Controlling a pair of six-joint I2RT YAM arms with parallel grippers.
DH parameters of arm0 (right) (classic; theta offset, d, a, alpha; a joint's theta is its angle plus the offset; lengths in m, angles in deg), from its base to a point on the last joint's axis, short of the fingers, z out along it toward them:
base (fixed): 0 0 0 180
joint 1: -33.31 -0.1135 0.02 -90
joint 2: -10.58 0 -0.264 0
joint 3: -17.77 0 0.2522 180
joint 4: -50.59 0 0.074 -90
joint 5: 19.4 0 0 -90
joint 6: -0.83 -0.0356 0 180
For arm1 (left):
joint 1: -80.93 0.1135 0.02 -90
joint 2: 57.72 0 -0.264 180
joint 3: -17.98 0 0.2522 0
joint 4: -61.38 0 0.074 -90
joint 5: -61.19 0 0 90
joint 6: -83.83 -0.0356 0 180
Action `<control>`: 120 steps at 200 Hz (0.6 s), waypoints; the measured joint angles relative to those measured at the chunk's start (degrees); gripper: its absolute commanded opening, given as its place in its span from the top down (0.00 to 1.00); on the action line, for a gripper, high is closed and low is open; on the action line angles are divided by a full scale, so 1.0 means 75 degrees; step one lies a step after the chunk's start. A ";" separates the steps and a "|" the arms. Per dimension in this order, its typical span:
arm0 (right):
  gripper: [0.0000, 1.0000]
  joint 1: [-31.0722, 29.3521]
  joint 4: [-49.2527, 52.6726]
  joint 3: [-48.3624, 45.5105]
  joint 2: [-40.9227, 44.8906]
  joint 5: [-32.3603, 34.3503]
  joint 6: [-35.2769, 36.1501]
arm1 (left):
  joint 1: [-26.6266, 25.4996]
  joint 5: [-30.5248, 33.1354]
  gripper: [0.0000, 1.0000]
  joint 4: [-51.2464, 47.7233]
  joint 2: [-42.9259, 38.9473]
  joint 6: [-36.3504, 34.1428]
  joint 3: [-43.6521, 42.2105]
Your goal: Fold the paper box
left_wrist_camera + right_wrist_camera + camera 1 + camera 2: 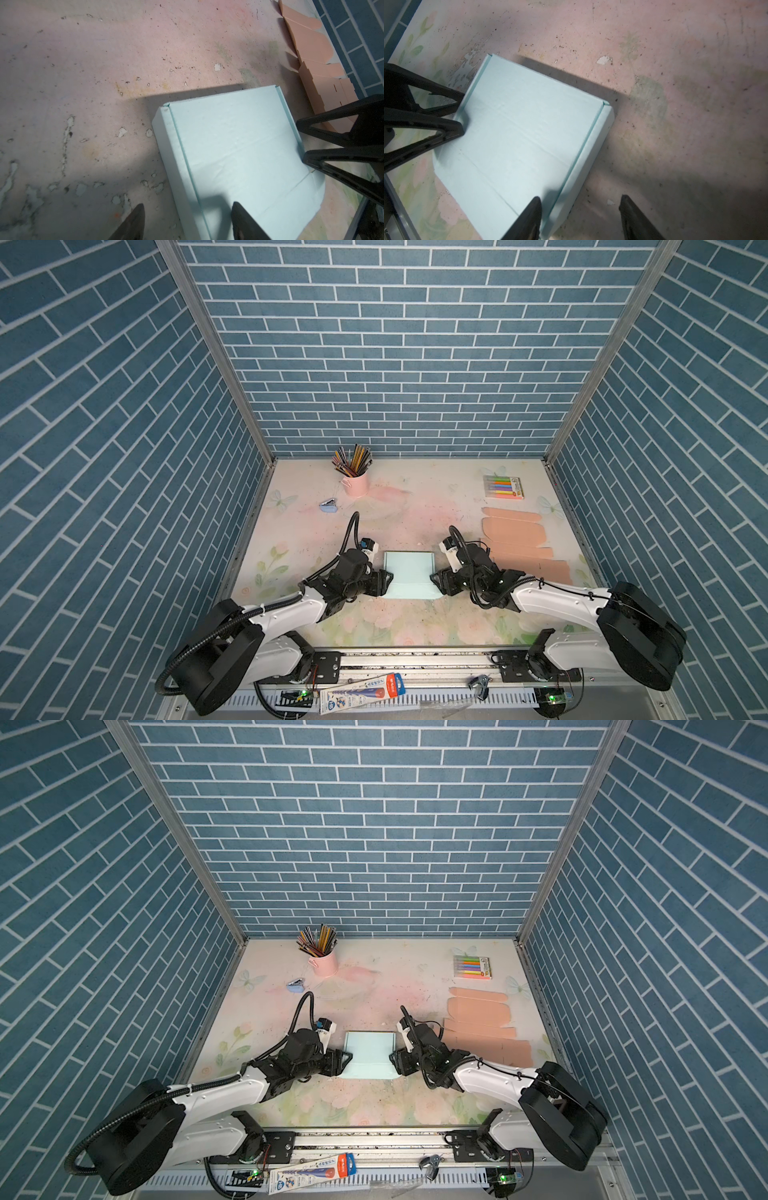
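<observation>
Paper box (409, 570), pale blue, side walls up, near flap flat; left gripper (386, 580) and right gripper (436, 580) spread.

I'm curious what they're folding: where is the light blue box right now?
In both top views the light blue box lies centrally on the table, directly between the left gripper and the right gripper.

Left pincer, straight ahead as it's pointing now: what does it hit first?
Probably the paper box: its side wall lies between the open jaws of the left pincer.
</observation>
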 measured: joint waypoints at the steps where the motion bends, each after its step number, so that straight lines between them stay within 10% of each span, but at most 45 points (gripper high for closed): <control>1: 0.38 0.0000 0.0006 0.0003 0.0003 0.0003 -0.0003 | 0.0000 0.0003 0.29 -0.0003 0.0000 -0.0003 0.0000; 120: 0.35 -0.0758 0.1160 0.0391 0.0758 0.0848 -0.0093 | -0.0460 0.0769 0.21 -0.1562 -0.1792 -0.0090 0.0274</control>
